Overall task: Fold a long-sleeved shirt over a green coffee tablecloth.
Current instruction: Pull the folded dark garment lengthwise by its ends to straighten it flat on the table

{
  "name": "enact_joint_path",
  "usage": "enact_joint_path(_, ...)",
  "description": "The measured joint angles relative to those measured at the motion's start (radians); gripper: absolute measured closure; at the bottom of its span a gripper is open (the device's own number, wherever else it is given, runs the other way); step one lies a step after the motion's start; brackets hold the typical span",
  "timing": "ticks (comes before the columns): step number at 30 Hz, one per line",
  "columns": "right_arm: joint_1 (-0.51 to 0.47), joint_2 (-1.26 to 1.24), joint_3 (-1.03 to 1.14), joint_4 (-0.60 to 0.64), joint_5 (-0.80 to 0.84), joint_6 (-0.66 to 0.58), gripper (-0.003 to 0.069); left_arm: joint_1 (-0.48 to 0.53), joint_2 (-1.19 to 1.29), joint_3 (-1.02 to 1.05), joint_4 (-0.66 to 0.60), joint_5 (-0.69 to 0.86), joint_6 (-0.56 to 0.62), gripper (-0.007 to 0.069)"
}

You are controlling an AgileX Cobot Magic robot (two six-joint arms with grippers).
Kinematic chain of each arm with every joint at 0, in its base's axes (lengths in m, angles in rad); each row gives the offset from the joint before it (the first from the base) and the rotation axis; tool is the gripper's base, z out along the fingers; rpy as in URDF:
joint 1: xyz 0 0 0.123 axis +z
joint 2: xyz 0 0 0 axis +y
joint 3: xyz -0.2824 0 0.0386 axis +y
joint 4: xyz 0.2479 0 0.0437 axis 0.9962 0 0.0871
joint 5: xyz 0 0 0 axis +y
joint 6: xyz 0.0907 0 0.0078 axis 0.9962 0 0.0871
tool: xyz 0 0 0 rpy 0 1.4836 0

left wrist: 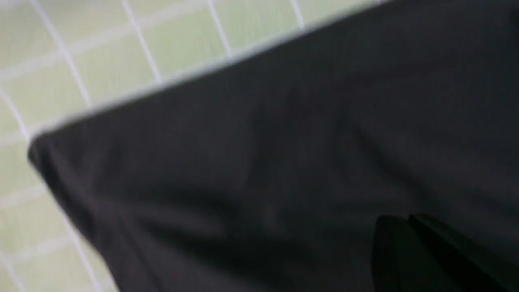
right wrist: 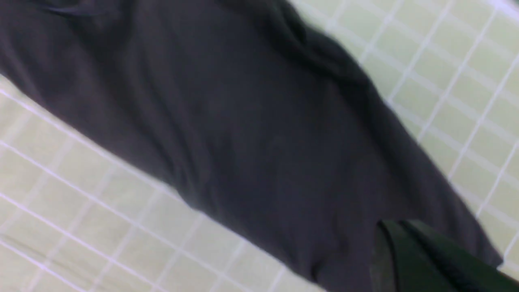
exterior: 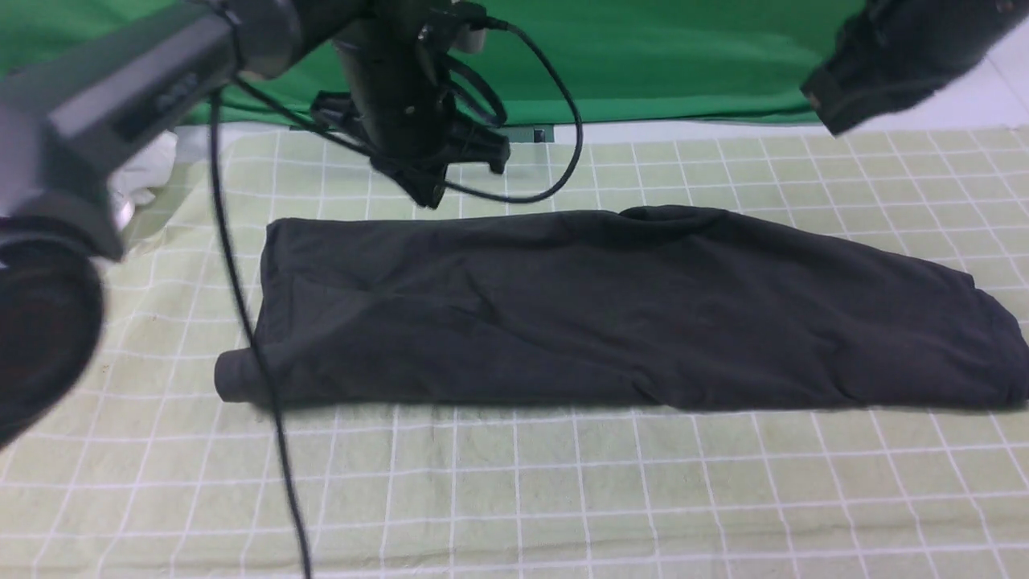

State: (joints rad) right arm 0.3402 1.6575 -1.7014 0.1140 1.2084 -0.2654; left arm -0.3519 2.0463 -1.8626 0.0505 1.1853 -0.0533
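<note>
The black shirt (exterior: 611,314) is folded into one long, flat band lying across the middle of the pale green tablecloth (exterior: 514,482), running from the left side nearly out to the right edge of the front view. The fabric looks soft and matte, with shallow creases and a small hump along its far edge. The right end is rounded off, and a little tube-shaped cuff (exterior: 233,378) pokes out at the near left corner. The tablecloth is a thin cloth with white grid lines making squares, a bit rippled over the worktop. The left claw (exterior: 428,193) hangs above the shirt's left part, its fingers pressed together. The right claw (right wrist: 399,251) sits over the shirt's right part and is closed up too. Both wrist views are blurry. A thin black cable (exterior: 241,322) dangles in front of the shirt's left end. Plain deep green fabric (exterior: 683,72) hangs at the back, and something white and crumpled (exterior: 149,173) sits far left.
</note>
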Motion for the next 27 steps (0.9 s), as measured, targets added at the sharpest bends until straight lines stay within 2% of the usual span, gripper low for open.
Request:
enact_joint_path(8,-0.074,0.0,0.112,0.015,-0.017,-0.002,0.0669,0.005,-0.153,0.462,-0.02,-0.201,-0.028,0.0613)
enact_joint_path(14,-0.078,0.0,0.163,0.029,-0.021,-0.014,0.0669,0.074,-0.154,0.653,-0.051,-0.291,-0.096,0.0613)
enact_joint_path(17,-0.078,0.0,0.178,0.042,-0.022,-0.022,0.0669,0.097,-0.163,0.693,-0.084,-0.317,-0.089,0.0613)
enact_joint_path(24,-0.079,-0.001,0.179,0.071,-0.027,-0.03,0.0669,0.104,-0.222,0.694,-0.078,-0.273,-0.078,0.0613)
enact_joint_path(27,-0.079,-0.001,0.179,0.076,-0.028,-0.03,0.0669,0.106,-0.307,0.666,-0.079,-0.315,-0.078,0.0613)
